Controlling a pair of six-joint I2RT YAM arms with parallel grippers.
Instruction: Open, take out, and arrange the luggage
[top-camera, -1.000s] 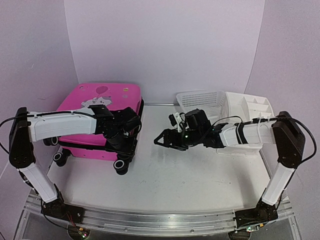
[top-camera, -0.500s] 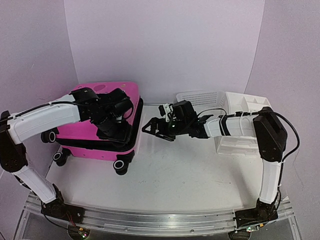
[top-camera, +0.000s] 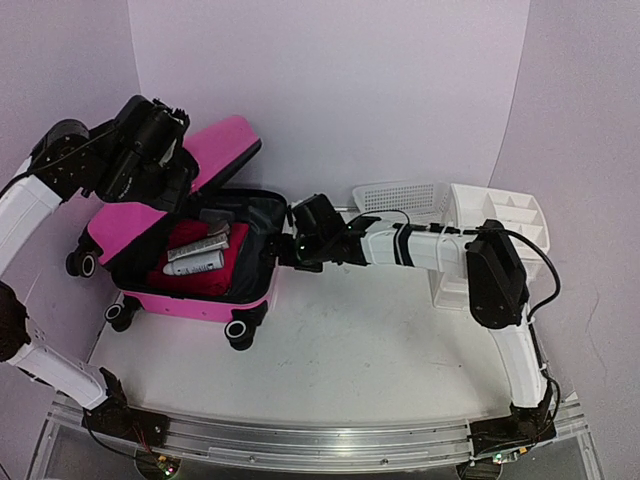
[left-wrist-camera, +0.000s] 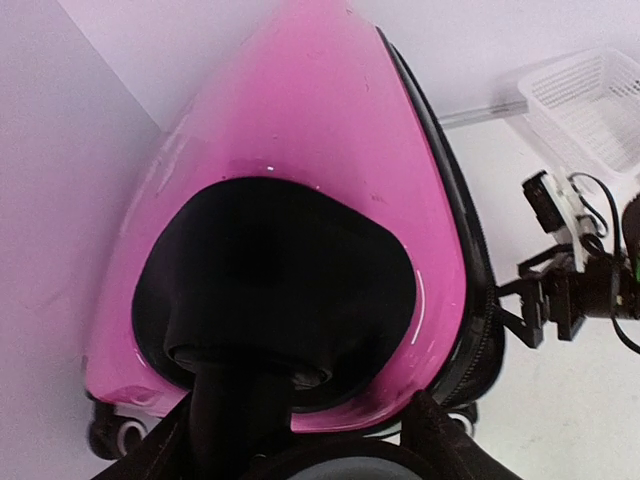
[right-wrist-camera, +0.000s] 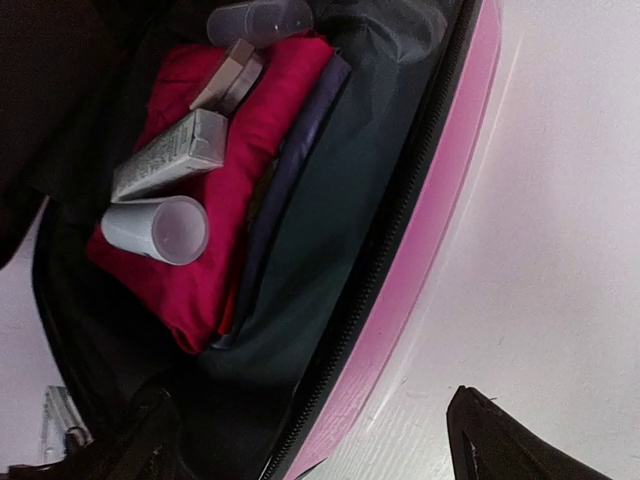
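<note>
Luggage (top-camera: 195, 300) open, its contents (right-wrist-camera: 200, 200) just left of the right gripper (top-camera: 284, 252), jaws spread, empty. Left gripper (top-camera: 178, 172) seemingly props the lid (top-camera: 225, 145); its jaws: cannot tell.

Count: 1 suitcase (top-camera: 180, 298), 3 wheels (top-camera: 238, 330) visible from above. Inside: 1 red folded cloth (right-wrist-camera: 270, 110), 1 purple cloth (right-wrist-camera: 290, 175) under it, and 4 small items on top: 1 clear bottle (right-wrist-camera: 258, 18), 1 white cylinder (right-wrist-camera: 155, 228), 1 boxed tube (right-wrist-camera: 170, 155), 1 small flat piece (right-wrist-camera: 228, 78). Table (top-camera: 330, 340) far-right corner: 1 mesh basket (top-camera: 400, 198), 1 drawer organizer (top-camera: 495, 215).
</note>
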